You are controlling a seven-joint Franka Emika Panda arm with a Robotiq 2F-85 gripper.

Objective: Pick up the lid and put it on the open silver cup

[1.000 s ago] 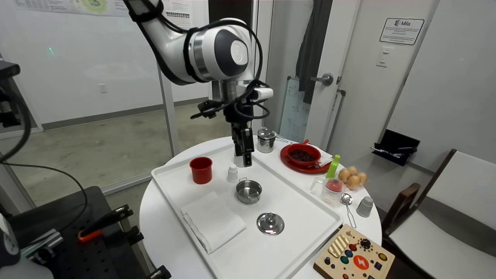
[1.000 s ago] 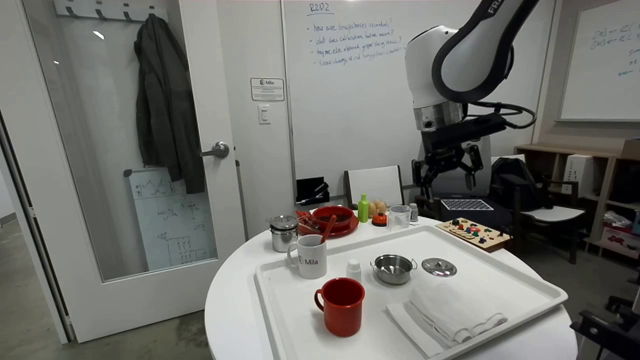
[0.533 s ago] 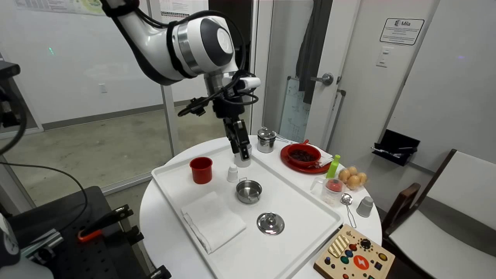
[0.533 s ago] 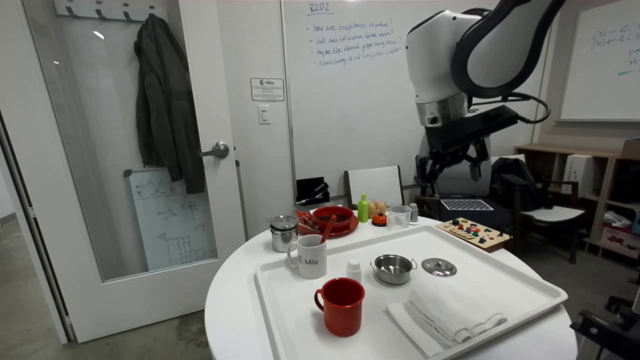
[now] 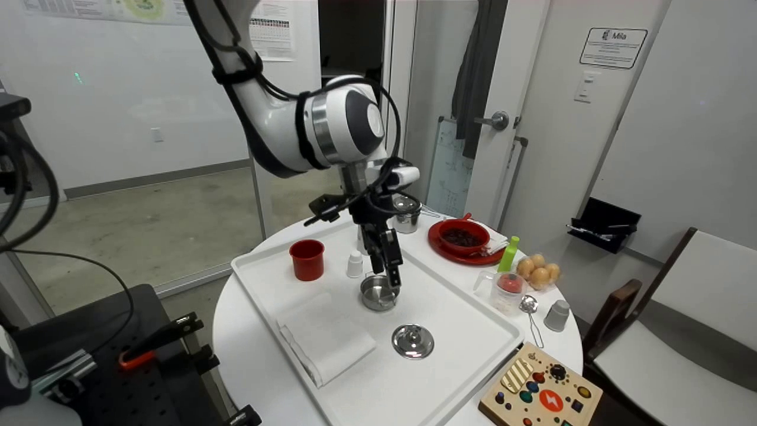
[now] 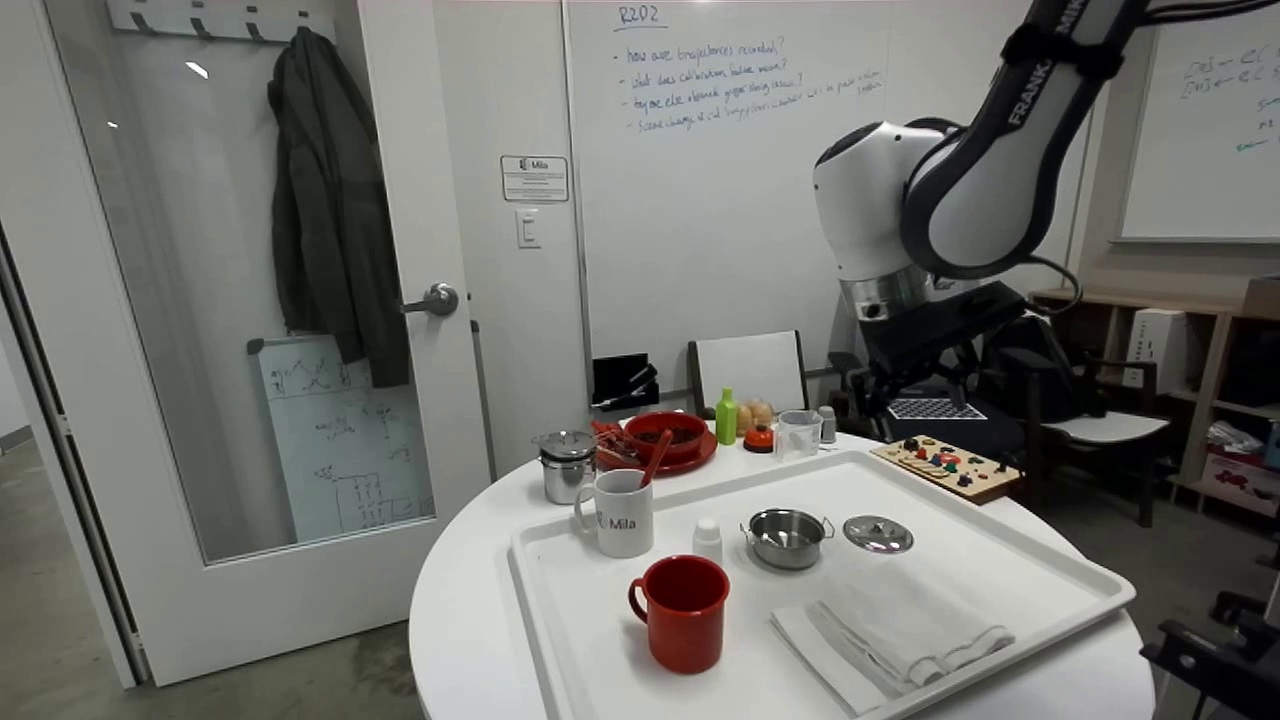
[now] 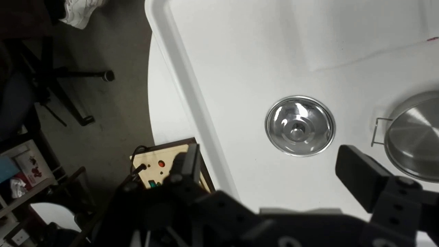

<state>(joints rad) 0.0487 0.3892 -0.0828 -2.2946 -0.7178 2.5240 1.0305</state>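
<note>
The gripper [image 7: 269,159], fingers apart, partly hides the silver cup [image 5: 376,299] at two o'clock in an exterior view, where the lid [image 5: 413,342] lies on the tray [image 5: 449,378] at the cup's five o'clock. The wrist view crops the cup at three.

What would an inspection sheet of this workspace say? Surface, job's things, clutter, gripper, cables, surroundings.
Surface: white tray on a round white table.
Job's things: lid on the tray, knob up, apart from the open silver cup.
Clutter: red mug, white mug, small white bottle, white napkin on the tray; wooden knob board beside it.
Gripper: open; held: nothing seen.
Cables: black cable looping by the arm.
Surroundings: door, whiteboard, chair.
</note>
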